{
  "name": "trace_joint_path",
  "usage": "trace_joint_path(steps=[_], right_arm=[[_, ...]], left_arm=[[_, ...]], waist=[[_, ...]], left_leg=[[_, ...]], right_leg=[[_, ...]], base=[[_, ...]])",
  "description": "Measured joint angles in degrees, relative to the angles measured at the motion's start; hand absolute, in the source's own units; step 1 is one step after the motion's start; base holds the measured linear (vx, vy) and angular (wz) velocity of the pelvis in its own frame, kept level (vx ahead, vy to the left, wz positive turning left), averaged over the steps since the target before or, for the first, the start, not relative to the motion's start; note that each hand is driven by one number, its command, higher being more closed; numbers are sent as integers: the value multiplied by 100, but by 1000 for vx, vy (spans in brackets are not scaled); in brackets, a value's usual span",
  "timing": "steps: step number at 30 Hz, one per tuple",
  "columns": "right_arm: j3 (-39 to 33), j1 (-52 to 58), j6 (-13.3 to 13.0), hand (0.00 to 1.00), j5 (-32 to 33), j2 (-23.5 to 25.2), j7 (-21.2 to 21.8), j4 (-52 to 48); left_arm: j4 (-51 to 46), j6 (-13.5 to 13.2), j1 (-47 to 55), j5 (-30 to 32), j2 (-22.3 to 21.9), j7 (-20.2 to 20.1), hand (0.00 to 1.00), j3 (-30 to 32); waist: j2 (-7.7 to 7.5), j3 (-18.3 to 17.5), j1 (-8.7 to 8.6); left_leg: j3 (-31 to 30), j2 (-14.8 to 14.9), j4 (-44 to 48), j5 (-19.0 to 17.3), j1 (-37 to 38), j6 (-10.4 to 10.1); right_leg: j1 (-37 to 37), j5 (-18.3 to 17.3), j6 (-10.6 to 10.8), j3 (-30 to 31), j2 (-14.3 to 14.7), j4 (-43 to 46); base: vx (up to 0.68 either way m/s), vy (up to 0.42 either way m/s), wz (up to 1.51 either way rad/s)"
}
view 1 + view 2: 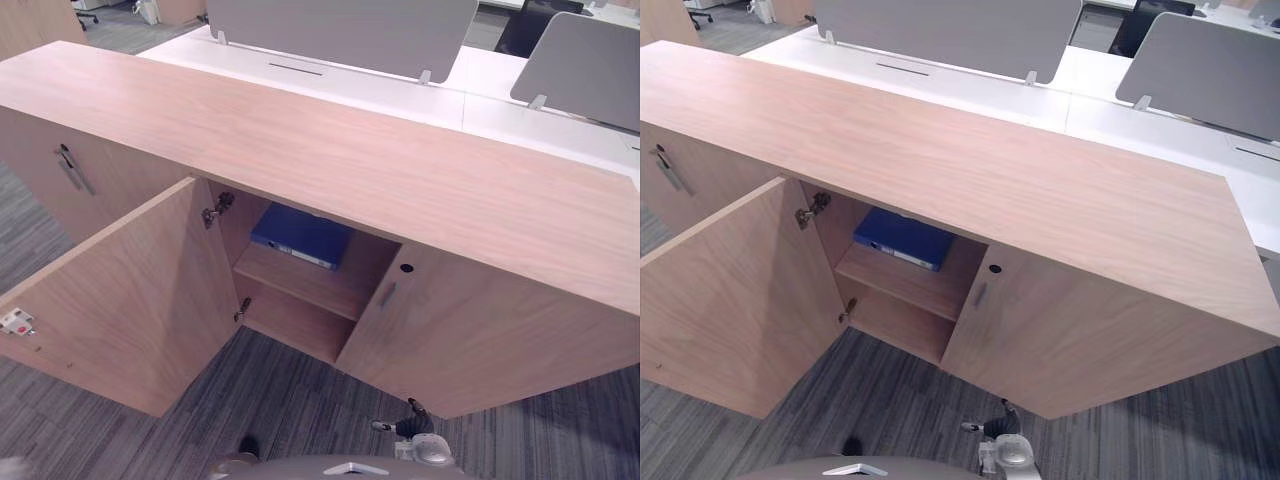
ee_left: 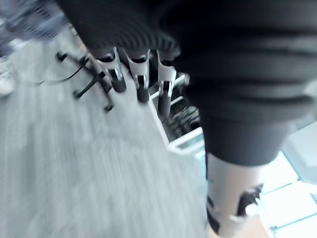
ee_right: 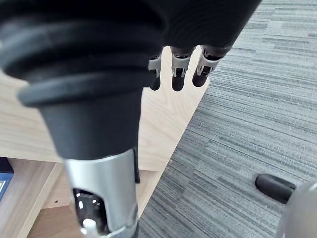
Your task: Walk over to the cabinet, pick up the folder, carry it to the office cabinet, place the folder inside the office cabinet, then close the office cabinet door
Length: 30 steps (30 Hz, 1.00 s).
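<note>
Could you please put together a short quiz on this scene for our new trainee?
1. True or false: the blue folder lies on top of the cabinet.
2. What do the left hand and right hand hold? A) the folder B) a door handle C) nothing
3. Fill in: the cabinet door left of the folder stands ____.
Key: 1 false, it lies on a shelf inside; 2 C; 3 open.
</note>
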Motion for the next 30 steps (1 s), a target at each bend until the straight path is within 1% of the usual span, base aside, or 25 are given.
trace_joint_path(steps=[1,2,3,5,7,8,9,10,12,14,16,17,19,24,26,30], right_arm=[[83,20,-5,0,-1,-81,4,23],[159,34,-8,0,-4,-179,11,59],[169,28,-13,0,-7,-167,16,68],[230,-23,-37,0,-13,-86,21,71],[234,-8,-49,0,-15,7,28,97],[237,29,-49,0,-14,17,30,109],[233,101,-48,0,-14,10,30,128],[207,134,-49,0,-15,-16,23,127],[165,135,-50,0,-19,-35,16,125],[133,143,-50,0,-25,-30,18,125],[135,143,-49,0,-74,2,25,125],[113,134,-48,0,-100,-3,25,124],[99,129,-48,0,-113,-3,24,122],[-109,57,16,0,-117,-16,21,122],[-121,-55,19,0,-118,-17,22,121],[-125,-170,20,0,-121,-17,22,102]], left_arm=[[149,-36,-59,380,340,-56,0,-216],[391,-48,-178,657,531,-158,0,-446],[629,-49,-345,799,475,-241,0,-575],[980,-5,-552,867,282,-321,0,-808],[1054,20,-737,904,133,-368,0,-1099],[1039,21,-764,906,124,-386,0,-1161],[966,20,-804,909,125,-392,0,-1326],[888,20,-838,918,124,-391,0,-1549],[731,18,-877,942,98,-408,0,-1851],[598,18,-955,942,81,-409,0,-2003],[278,-11,-1020,941,12,-398,0,-2161],[106,-31,-1053,941,-95,-385,0,-2330],[66,-32,-1113,941,-212,-249,0,-2411],[-143,-30,-1085,944,-564,-187,0,-2708],[-155,-30,-1070,948,-713,-186,0,-2894],[-386,-31,-1056,989,-1000,-186,0,-3041]], waist=[[72,-21,37],[151,-79,30],[245,-118,15],[321,-121,1],[317,-100,3],[297,-96,1],[199,-118,12],[133,-106,16],[91,-85,7],[91,-84,-14],[98,-80,-29],[116,-68,-28],[126,-61,-27],[131,-12,22],[148,45,6],[156,99,-33]], left_leg=[[-46,-29,0,15,7,10],[-86,-68,-1,11,33,18],[-82,-102,-2,-5,62,40],[-80,-130,-2,-23,56,44],[-103,-107,-3,-49,40,3],[-106,-97,-3,-48,44,1],[-121,-82,-3,-44,43,-4],[-137,-70,-2,-36,43,-15],[-141,-66,-2,-29,34,-25],[-140,-76,-2,-30,35,-25],[-145,-92,-2,-32,28,-22],[-166,-107,-2,-37,28,-14],[-187,-128,-2,-39,22,1],[-214,-173,0,-14,10,37],[-206,-178,0,-14,18,37],[-188,-175,0,-14,35,37]], right_leg=[[19,5,-8,101,10,31],[42,9,-15,260,-24,54],[70,9,-14,328,-54,42],[63,8,-12,387,-74,16],[58,6,-9,385,-54,6],[65,3,-9,386,-46,-2],[79,-4,-3,383,-42,-19],[86,-11,-5,378,-36,-21],[77,-15,-6,382,-31,-24],[75,-54,-51,390,-38,-26],[70,-69,-40,391,-35,-28],[72,-74,-37,390,-43,-30],[72,-76,-33,386,-52,-40],[76,-58,-3,368,-73,-69],[76,-57,-3,387,-77,-70],[82,-57,-2,407,-77,-68]], base=[[26,17,20],[36,53,18],[13,73,7],[-28,36,-6],[-54,-14,1],[-35,-39,3],[-24,-43,4],[-28,-41,4],[-46,-30,2],[-39,-16,0],[0,0,0],[0,0,0],[19,-4,2],[53,-9,10],[0,0,0],[-27,-17,-3]])
